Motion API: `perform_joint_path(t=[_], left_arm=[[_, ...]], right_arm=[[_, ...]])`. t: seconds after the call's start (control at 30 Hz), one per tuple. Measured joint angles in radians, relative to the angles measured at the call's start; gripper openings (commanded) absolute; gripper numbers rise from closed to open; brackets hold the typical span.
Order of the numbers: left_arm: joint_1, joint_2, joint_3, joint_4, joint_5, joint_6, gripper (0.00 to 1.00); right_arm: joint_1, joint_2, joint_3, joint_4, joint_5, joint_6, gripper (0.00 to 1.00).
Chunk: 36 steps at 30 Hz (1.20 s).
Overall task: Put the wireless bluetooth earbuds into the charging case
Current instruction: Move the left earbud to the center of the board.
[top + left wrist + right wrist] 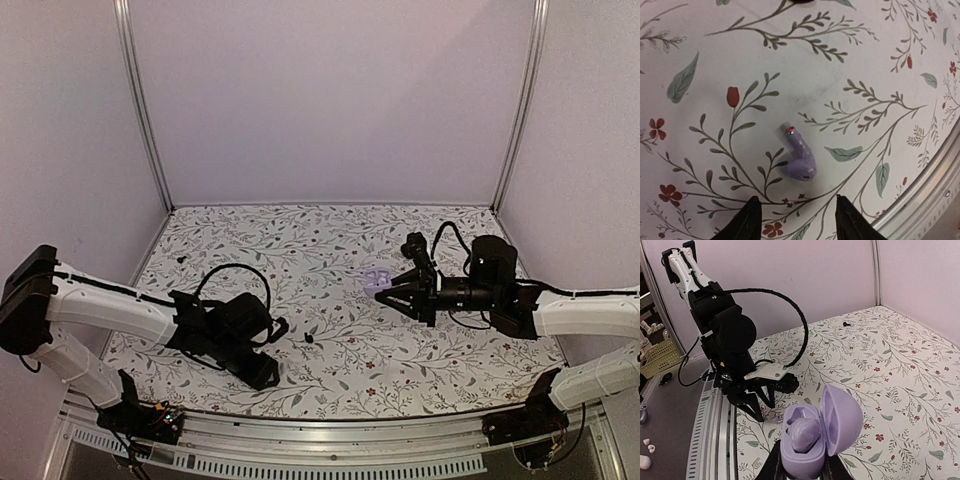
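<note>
Open charging case [820, 435] clasped in the right hand [392, 290], right of mid-desk [330, 240]
We see one earbud [804, 434] seated inside it; the other earbud [800, 160] lies at near left just beyond the left hand's [796, 202] spread, empty fingers [747, 220]

Floral patterned cloth [300, 240], pale enclosure walls [330, 100], metal rail [350, 425] along near edge, yellow basket [660, 357] off-table.
</note>
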Motion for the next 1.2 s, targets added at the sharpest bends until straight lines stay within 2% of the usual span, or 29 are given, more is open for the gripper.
perform_joint_path(t=[0.4, 0.77, 0.9, 1.0, 1.2], left_arm=[[0.009, 0.1, 0.045, 0.002, -0.135, -0.044, 0.32], [0.145, 0.147, 0.076, 0.009, -0.266, -0.036, 0.3], [0.199, 0.128, 0.053, 0.049, -0.258, -0.028, 0.3], [0.208, 0.054, 0.011, 0.081, -0.207, -0.047, 0.28], [0.149, -0.082, -0.015, 0.099, -0.108, -0.118, 0.25]], right_arm=[[-0.002, 0.0, 0.0, 0.0, 0.001, 0.0, 0.0], [-0.008, 0.0, 0.0, 0.0, 0.007, -0.001, 0.0], [-0.008, 0.0, 0.0, 0.0, 0.007, -0.002, 0.0], [-0.009, 0.0, 0.0, -0.002, 0.008, -0.002, 0.0], [-0.014, -0.006, 0.0, -0.021, 0.014, -0.006, 0.0]])
